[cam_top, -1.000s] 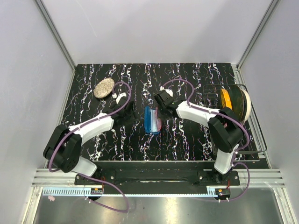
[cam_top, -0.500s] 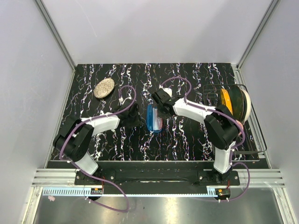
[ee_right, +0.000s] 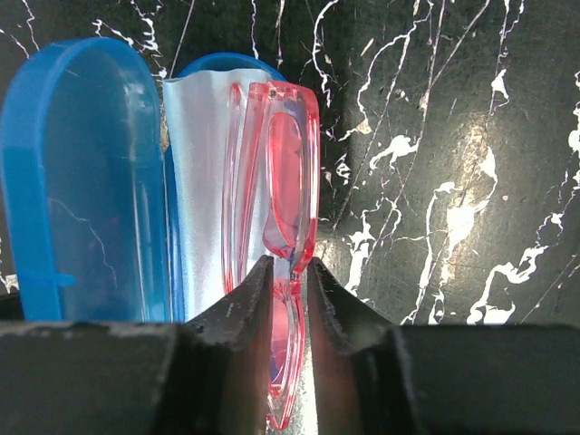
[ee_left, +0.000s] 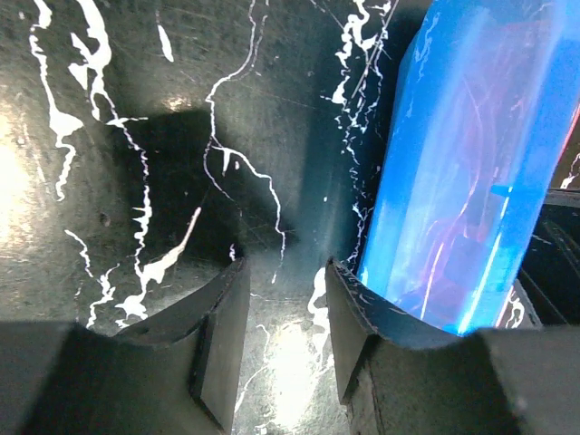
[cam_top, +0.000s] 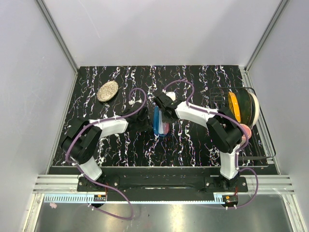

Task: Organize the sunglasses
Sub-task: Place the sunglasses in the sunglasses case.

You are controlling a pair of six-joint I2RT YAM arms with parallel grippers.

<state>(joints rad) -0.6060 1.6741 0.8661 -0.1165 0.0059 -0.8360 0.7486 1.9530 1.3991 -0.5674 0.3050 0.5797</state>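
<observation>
Both the left gripper [cam_top: 146, 124] and the right gripper [cam_top: 162, 116] meet mid-table in the top view, at the open blue case [cam_top: 157, 122]. In the left wrist view, the left gripper's fingers are parted just beside the case (only marbled table [ee_left: 136, 163] between them). In the right wrist view, the right gripper pinches the sunglasses [ee_right: 283, 172] at the bridge. They stand on edge over the pale cloth [ee_right: 195, 181] lining the case.

The table [cam_top: 186, 145] in the middle of the frame was black with white squiggly lines. Plain pale grey walls [cam_top: 159, 29] stood behind it and on both sides. A thin silver post [cam_top: 58, 37] ran up the upper left corner. A shiny metal sheet [cam_top: 169, 217] lay along the bottom.
</observation>
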